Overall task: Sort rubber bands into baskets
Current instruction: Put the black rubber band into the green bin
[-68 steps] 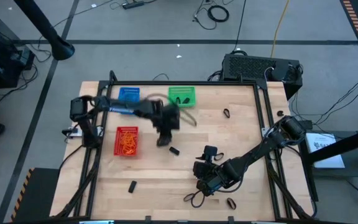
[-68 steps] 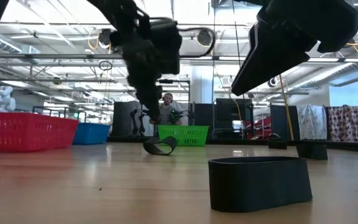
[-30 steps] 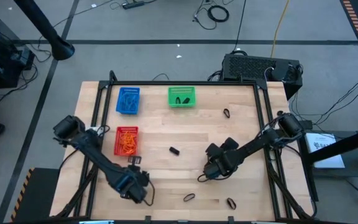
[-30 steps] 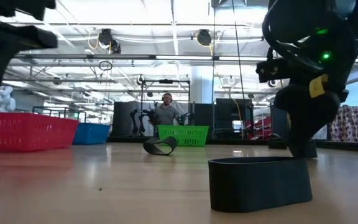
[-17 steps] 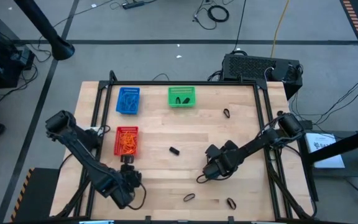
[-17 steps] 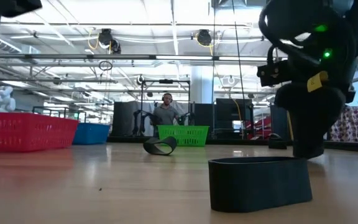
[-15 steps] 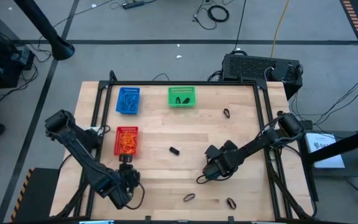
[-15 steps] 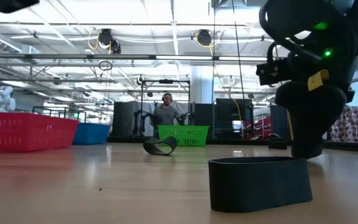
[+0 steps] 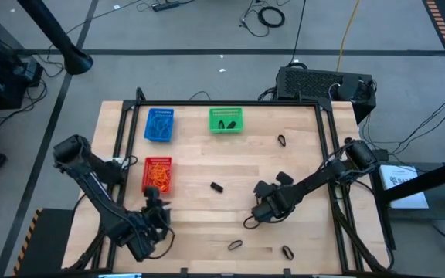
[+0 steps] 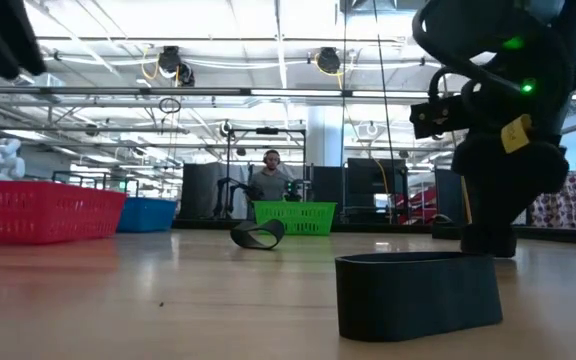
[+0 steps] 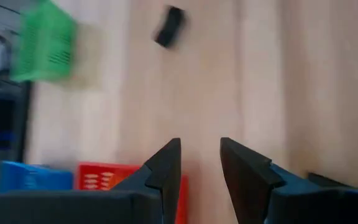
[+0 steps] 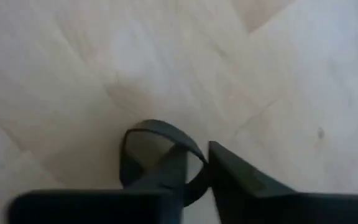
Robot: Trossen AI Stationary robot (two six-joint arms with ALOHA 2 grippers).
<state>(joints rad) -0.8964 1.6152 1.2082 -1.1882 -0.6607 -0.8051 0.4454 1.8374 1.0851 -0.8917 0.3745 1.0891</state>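
My right gripper [image 9: 252,218] is down at the table right of centre, closing on a black rubber band [image 12: 143,140]. My left gripper [image 9: 157,199] hovers open with nothing between its fingers, just on the near side of the red basket [image 9: 158,174], which holds orange bands. The blue basket [image 9: 159,124] and the green basket [image 9: 225,120] stand along the far edge. Loose black bands lie on the wood at the centre [image 9: 217,187], the far right [image 9: 282,140] and the near edge [image 9: 236,245]. My right gripper has one finger [image 12: 169,177] inside the band's loop and the other outside it, with the band's side wall [image 12: 196,163] between them. The fingers come from above, pointing down. The rest of the loop [image 12: 135,134] lies on the table.
One more black band [image 9: 287,252] lies at the near right, and a wide one [image 10: 416,292] stands close to the low camera. Black rails [image 9: 332,154] frame the table. A person [image 10: 271,180] sits in the room beyond.
My left arm has swung toward the table's left edge, and its gripper has moved from over the middle of the table to the red basket's near side. My right gripper has come down to the black band.
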